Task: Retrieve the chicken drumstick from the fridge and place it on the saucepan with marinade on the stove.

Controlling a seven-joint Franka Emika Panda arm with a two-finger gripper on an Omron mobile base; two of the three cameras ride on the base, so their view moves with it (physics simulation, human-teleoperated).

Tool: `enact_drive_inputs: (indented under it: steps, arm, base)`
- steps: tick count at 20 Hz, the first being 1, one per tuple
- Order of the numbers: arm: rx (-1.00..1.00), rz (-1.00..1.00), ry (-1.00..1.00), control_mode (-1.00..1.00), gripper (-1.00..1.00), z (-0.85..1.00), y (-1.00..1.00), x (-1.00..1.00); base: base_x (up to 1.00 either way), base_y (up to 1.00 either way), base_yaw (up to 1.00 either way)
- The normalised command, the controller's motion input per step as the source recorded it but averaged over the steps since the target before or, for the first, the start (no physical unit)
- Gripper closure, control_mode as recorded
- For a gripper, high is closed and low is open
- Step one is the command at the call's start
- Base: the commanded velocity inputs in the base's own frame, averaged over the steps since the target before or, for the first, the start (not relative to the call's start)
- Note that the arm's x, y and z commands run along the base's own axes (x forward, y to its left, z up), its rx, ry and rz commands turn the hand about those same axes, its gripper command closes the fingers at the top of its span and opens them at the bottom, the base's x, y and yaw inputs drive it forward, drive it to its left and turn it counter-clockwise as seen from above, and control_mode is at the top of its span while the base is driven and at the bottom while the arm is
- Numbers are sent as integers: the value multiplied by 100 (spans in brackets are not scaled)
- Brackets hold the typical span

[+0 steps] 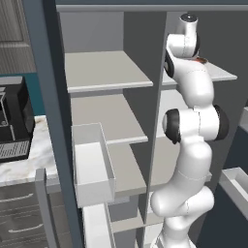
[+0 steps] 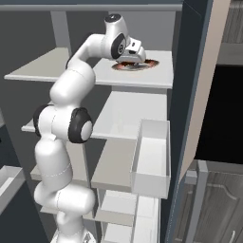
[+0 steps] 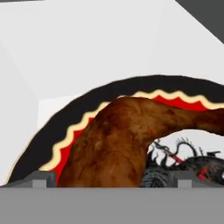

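Note:
The fridge [image 1: 48,111] stands open with pale shelves inside. On its upper shelf [image 2: 159,78] lies a round plate [image 3: 57,127] with a black rim and a red, yellow-edged band. The chicken drumstick [image 3: 118,144], a brown glossy lump, rests on that plate and sits very close in the hand view. My gripper [image 3: 111,180] is open and low over the plate [image 2: 153,63], with one fingertip [image 3: 41,178] left of the meat's thick end and the other to its right. In the right base view the hand [image 2: 134,57] hovers over the plate's middle. The saucepan, marinade and stove are out of view.
A white door bin [image 2: 152,156] juts out at mid height, also seen from the left [image 1: 92,167]. The fridge door [image 2: 201,95] hangs open on the right. A black coffee machine [image 1: 12,121] stands on the marble counter [image 1: 26,162] to the left, above grey drawers.

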Motion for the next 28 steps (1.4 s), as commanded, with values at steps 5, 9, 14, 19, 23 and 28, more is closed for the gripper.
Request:
enact_drive_inputs:
  steps: [5, 9, 14, 19, 23, 28]
  arm:
    - [1, 0, -2, -100, -100, 0, 0, 11]
    - [3, 3, -4, -100, -100, 0, -9, 6]
    - [2, 0, -3, -100, -100, 0, -1, 0]
    - [3, 0, -1, -100, 100, -1, 0, 0]
    - [1, 0, 0, -100, 100, -5, 0, -1]
    - [3, 1, -3, -100, 100, -1, 0, -1]
  base:
    - [0, 0, 0]
    - [0, 0, 0]
    - [0, 0, 0]
    - [0, 0, 0]
    - [0, 0, 0]
    - [0, 0, 0]
